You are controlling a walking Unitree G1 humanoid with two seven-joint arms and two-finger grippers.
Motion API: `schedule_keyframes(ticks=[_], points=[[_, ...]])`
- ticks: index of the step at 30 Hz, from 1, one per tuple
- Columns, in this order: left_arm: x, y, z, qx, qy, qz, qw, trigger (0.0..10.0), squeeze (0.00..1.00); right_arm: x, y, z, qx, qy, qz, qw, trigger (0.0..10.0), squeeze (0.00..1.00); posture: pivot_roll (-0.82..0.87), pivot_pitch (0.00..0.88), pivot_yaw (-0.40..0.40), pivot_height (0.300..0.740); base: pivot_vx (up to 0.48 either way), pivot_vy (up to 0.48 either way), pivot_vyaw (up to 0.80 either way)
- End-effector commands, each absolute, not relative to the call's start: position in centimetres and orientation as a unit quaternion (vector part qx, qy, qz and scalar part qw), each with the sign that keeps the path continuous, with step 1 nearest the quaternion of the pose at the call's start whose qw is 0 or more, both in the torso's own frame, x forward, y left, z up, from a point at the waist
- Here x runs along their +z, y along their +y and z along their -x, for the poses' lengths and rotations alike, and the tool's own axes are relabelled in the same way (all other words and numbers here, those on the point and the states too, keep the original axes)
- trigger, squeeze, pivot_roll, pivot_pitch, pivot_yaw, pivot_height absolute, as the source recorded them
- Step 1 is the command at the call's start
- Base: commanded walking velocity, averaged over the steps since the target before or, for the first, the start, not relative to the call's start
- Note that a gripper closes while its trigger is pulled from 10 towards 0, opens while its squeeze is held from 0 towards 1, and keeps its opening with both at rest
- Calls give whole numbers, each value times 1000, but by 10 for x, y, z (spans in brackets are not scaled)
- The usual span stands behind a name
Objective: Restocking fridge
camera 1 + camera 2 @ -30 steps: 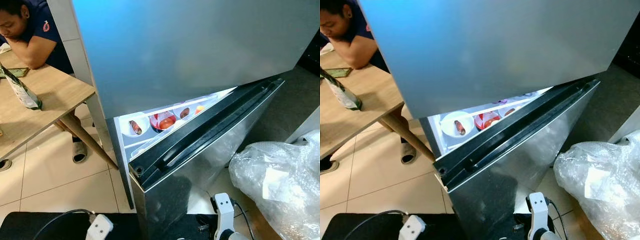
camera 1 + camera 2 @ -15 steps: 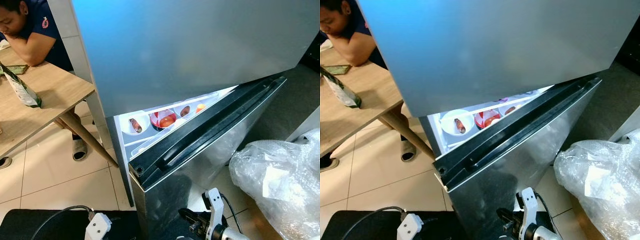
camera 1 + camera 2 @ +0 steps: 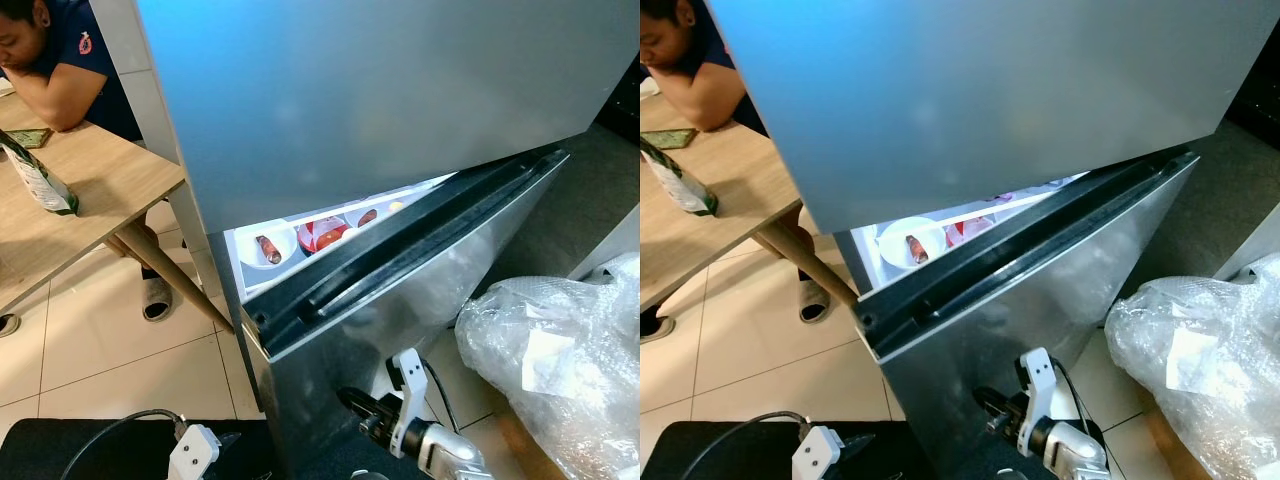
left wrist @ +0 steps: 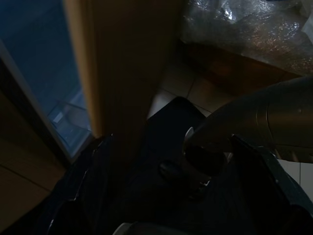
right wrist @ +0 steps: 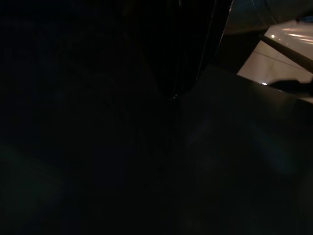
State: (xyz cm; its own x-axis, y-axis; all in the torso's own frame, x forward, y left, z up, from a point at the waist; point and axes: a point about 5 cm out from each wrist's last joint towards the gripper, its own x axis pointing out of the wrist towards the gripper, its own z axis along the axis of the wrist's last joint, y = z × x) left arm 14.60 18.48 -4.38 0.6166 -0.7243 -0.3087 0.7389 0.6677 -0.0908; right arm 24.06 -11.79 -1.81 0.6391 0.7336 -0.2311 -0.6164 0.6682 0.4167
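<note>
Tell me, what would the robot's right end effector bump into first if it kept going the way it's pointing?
Most likely the brushed-steel lower fridge door. The right end effector sits low beside that half-open door, pointing at its outer face. Depth is unclear, so I can't tell whether they already touch.

My right tool (image 3: 352,405) low, reaching forward, fingers' state unreadable. My left tool (image 3: 222,443) low at my side, idle.
</note>
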Motion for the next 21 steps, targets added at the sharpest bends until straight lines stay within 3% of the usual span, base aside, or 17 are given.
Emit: schedule_keyframes(ticks=[1, 3, 8, 11, 12, 14, 16, 21], points=[[-45, 184, -142, -408, 165, -20, 898, 10000, 0, -13, -106, -246, 394, 187, -146, 888, 10000, 0, -115, 118, -7, 701, 0, 0, 0], [-44, 185, -143, -404, 156, -27, 901, 10000, 0, 0, -80, -259, 420, 169, -137, 881, 10000, 0, -113, 119, -9, 701, 0, 0, 0], [-43, 186, -143, -400, 150, -28, 903, 10000, 0, 10, -61, -266, 435, 155, -140, 876, 10000, 0, -114, 120, -8, 701, 0, 0, 0], [-41, 187, -143, -396, 142, -30, 907, 10000, 0, 30, -27, -274, 481, 120, -122, 860, 10000, 0, -116, 123, -6, 701, 0, 0, 0], [-41, 187, -143, -396, 142, -30, 907, 10000, 0, 30, -27, -274, 481, 120, -122, 860, 10000, 0, -116, 123, -6, 701, 0, 0, 0], [35, 172, -182, -415, -45, -67, 906, 10000, 0, 40, -16, -279, 487, 100, -104, 861, 10000, 0, -116, 122, -6, 701, 0, 0, 0], [93, 151, -184, -439, -142, -56, 885, 10000, 0, 46, -12, -284, 478, 87, -100, 869, 10000, 0, -115, 119, -7, 701, 0, 0, 0], [94, 151, -183, -439, -146, -59, 885, 10000, 0, 45, -19, -286, 463, 88, -111, 875, 10000, 0, -115, 119, -7, 701, 0, 0, 0]])
